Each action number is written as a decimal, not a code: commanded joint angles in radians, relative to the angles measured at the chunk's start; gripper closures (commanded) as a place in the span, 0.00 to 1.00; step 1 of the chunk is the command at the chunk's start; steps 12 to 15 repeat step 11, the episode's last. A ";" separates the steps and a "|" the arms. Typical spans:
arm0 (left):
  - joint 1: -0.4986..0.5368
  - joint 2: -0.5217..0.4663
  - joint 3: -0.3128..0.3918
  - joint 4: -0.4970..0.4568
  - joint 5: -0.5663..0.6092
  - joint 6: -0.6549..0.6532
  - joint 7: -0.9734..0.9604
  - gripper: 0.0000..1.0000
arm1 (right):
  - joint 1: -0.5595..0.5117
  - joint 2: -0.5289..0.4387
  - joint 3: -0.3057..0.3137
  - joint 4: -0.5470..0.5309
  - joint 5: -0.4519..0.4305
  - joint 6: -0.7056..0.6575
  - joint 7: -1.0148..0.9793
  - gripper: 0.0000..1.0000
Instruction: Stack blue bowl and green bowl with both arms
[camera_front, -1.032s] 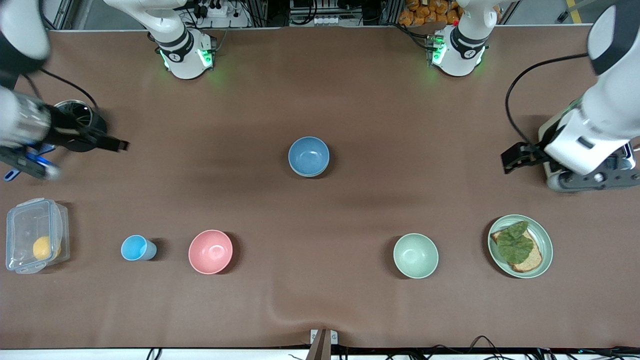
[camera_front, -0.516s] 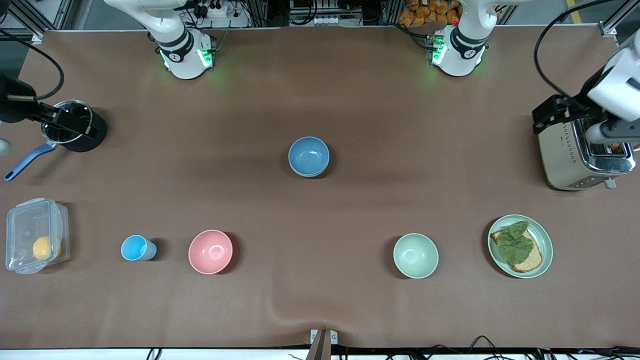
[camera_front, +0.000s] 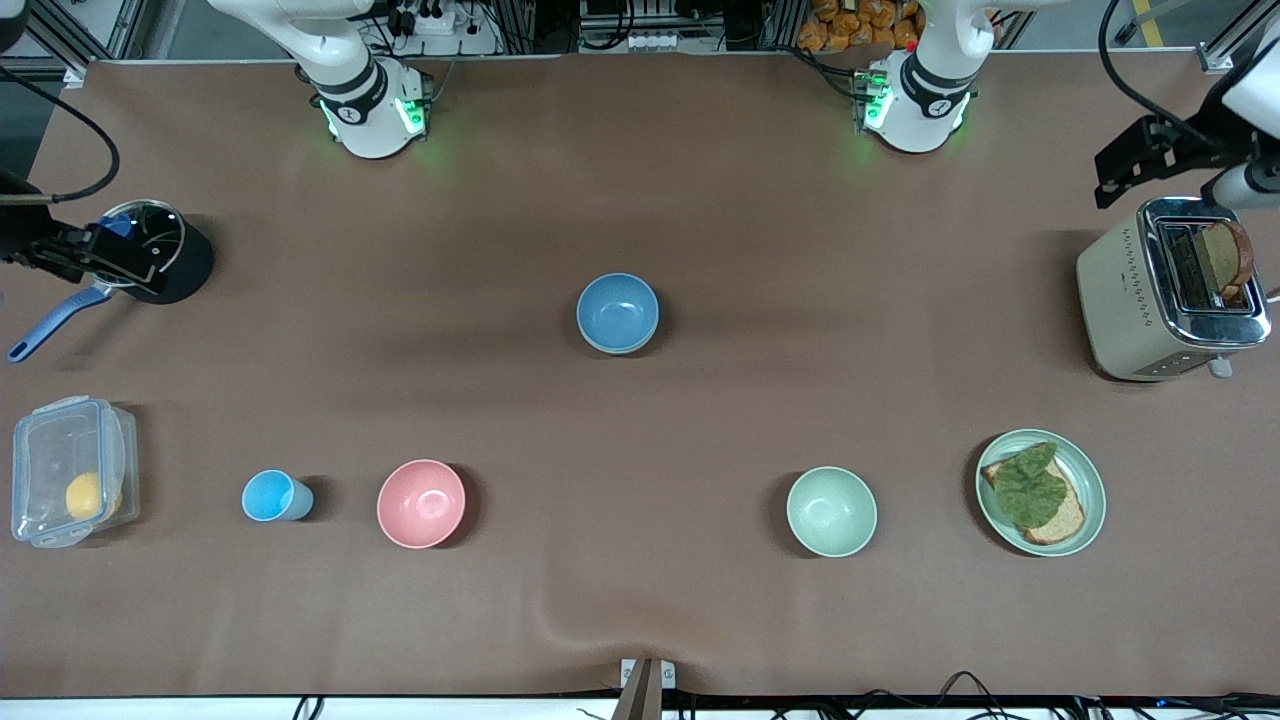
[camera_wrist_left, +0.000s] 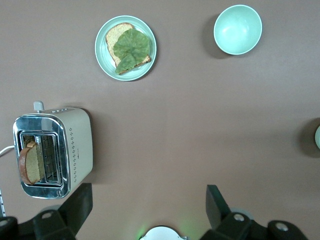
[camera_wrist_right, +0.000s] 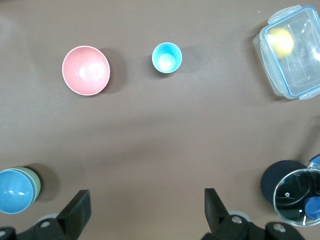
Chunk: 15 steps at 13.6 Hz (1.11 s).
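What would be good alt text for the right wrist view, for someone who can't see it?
The blue bowl sits nested in the green bowl on a brown table, with the right claw open and empty above. Also visible are a pink bowl, a light-blue cup, a clear container holding something yellow, and a dark pot.

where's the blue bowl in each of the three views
Front view: the blue bowl sits mid-table, nested in the green bowl, whose rim peeks out beneath it.
Left wrist view: not identifiable; only a sliver of something shows at one edge.
Right wrist view: the blue bowl is at the picture's edge, with the green bowl showing beside it.
Shared landmark: the pink bowl, in the front and right wrist views.
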 joint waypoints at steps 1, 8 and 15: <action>-0.010 -0.024 0.016 -0.031 -0.021 -0.001 0.025 0.00 | -0.021 -0.022 0.021 -0.037 -0.019 0.020 -0.034 0.00; -0.013 -0.020 0.016 -0.029 -0.044 -0.001 0.019 0.00 | -0.022 -0.053 0.017 -0.029 -0.029 0.005 -0.101 0.00; -0.011 -0.014 0.016 -0.026 -0.044 -0.001 0.019 0.00 | -0.022 -0.062 0.015 -0.026 -0.029 0.009 -0.103 0.00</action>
